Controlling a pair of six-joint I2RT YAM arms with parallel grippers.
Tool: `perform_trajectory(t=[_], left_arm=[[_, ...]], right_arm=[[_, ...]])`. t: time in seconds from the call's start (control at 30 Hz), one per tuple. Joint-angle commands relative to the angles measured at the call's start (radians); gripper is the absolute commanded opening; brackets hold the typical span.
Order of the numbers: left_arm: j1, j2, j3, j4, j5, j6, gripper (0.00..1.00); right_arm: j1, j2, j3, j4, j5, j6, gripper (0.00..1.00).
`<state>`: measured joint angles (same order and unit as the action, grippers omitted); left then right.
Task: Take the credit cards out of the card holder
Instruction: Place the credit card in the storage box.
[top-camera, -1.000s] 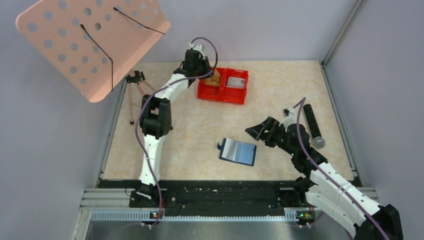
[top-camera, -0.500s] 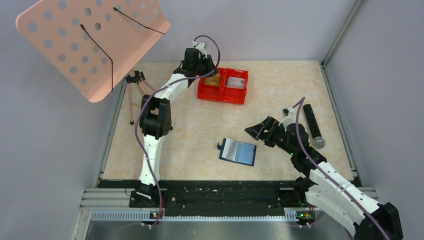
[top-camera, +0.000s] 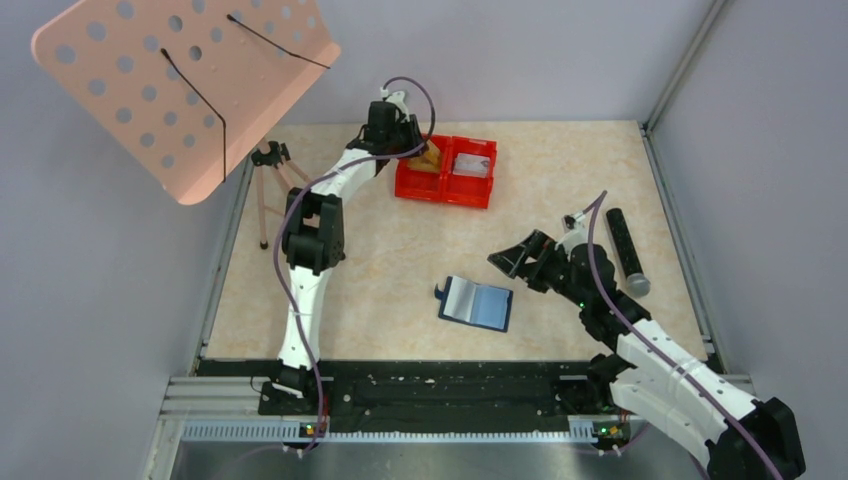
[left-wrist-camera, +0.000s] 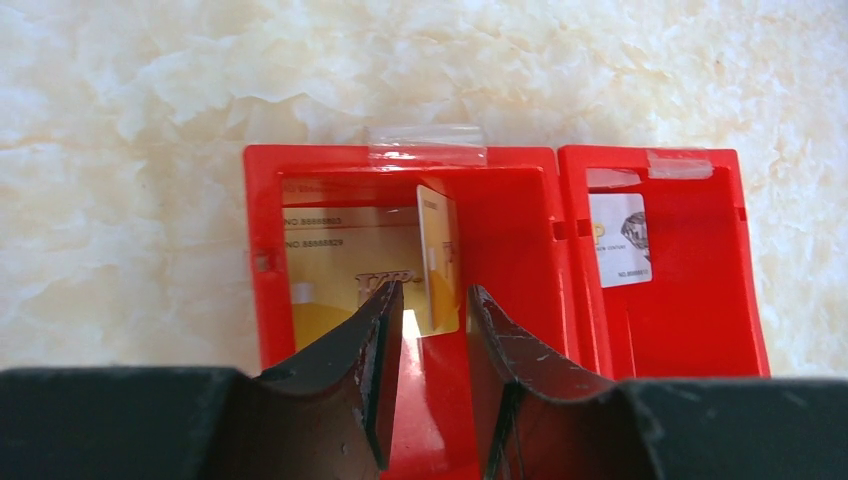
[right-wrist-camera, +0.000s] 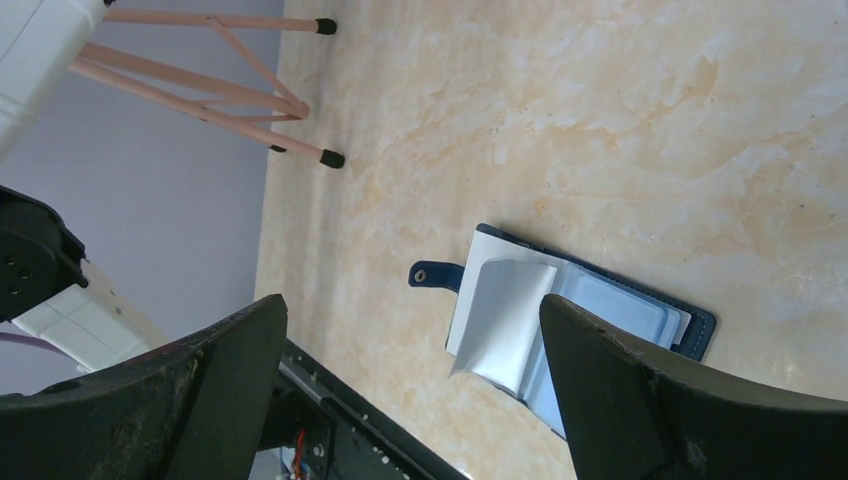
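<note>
Since the earlier frame the left wrist has dipped very slightly above the tray. The right arm and the wallet have not shifted.

The left gripper (left-wrist-camera: 432, 290) hangs over the left compartment of the red tray (left-wrist-camera: 505, 240). Its jaws are narrowly parted, with a gap wider than a card is thick. A gold card (left-wrist-camera: 438, 250) stands tilted on edge just beyond the fingertips, and light shows on either side of it, so we judge it released, not clamped. It leans above a second gold card (left-wrist-camera: 340, 260) lying flat in the same compartment. A silver-grey card (left-wrist-camera: 620, 240) lies in the right compartment. The sorting appears to go by colour.

The card holder (top-camera: 477, 304) lies open on the table (top-camera: 560, 180), well apart from the tray, with one pale inner flap lifted. We cannot tell whether any pocket still holds a card.

The right gripper (right-wrist-camera: 410, 305) hovers near the holder, spread wide and holding nothing. We judge it is waiting to steady the holder or to pick from it.

The risk is that the upright card may topple unevenly.
</note>
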<state>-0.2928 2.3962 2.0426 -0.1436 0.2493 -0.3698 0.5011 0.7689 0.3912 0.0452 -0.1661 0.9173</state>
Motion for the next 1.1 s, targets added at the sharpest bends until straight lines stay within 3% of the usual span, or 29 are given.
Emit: perform_trajectory(t=[0.0, 0.83, 1.07], left_arm=[[0.006, -0.002, 0.045, 0.008, -0.028, 0.023, 0.35], [0.006, 0.039, 0.067, 0.016, 0.009, 0.014, 0.32], [0.006, 0.023, 0.063, 0.017, 0.01, 0.007, 0.0]], right_arm=[[0.001, -0.003, 0.059, 0.047, 0.004, -0.008, 0.97], [0.001, 0.009, 0.07, 0.06, 0.002, -0.006, 0.97], [0.001, 0.015, 0.067, 0.064, 0.002, -0.006, 0.97]])
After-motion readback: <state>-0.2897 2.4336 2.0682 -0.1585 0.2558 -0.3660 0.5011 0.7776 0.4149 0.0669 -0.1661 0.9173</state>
